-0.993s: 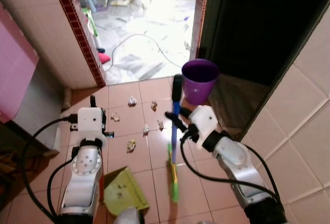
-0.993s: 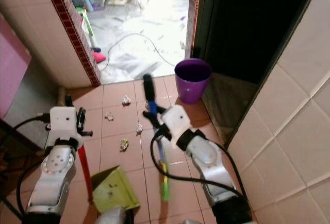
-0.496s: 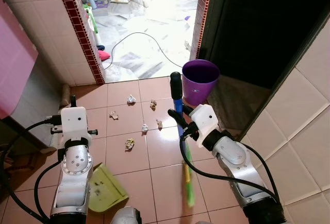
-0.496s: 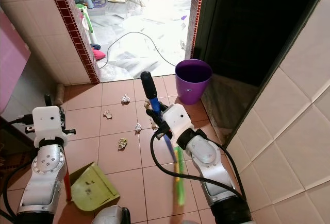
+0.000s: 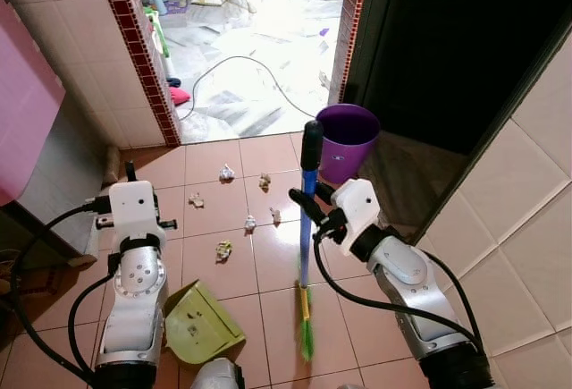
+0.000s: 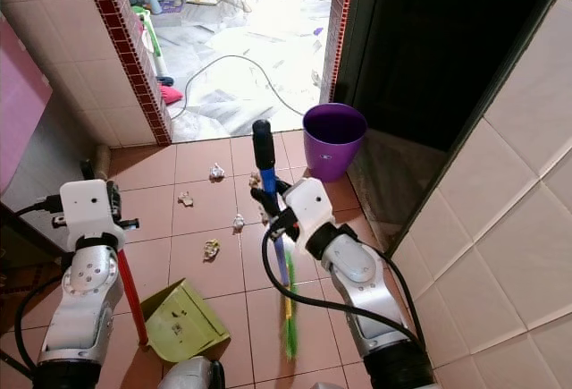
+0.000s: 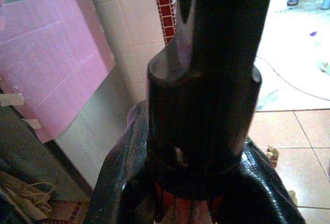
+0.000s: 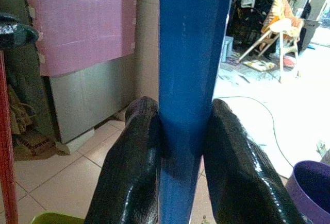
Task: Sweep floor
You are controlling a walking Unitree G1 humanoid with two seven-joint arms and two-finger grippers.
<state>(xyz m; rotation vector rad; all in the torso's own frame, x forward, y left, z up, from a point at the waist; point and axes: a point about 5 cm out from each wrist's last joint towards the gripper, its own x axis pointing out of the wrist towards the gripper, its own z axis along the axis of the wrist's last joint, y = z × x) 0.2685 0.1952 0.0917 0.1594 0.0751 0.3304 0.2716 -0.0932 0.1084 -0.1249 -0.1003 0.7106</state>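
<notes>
Standing nearly upright on the terracotta tiled floor [image 5: 268, 300], the broom [image 5: 306, 228] has its blue shaft clamped between the two black fingers of the right gripper [image 8: 184, 147], which squeeze it from either side just below the black top grip; its green bristles [image 5: 307, 340] rest on the tiles near the robot, below and in front of that gripper. The left gripper [image 7: 201, 183] is closed around the black upper end of the dustpan's red handle [image 6: 130, 291], and the yellow-green dustpan [image 5: 198, 325] sits on the floor at the foot of that handle, just left of the bristles, with a few bits of litter in it. Several crumpled paper scraps [image 5: 223, 249] lie scattered on the tiles beyond the dustpan and to the left of the broom shaft, apart from the bristles. A purple bucket [image 5: 346, 139] stands by the dark doorway, beyond the right gripper. A pink sheet is taped to the front of a grey cabinet on the left.
</notes>
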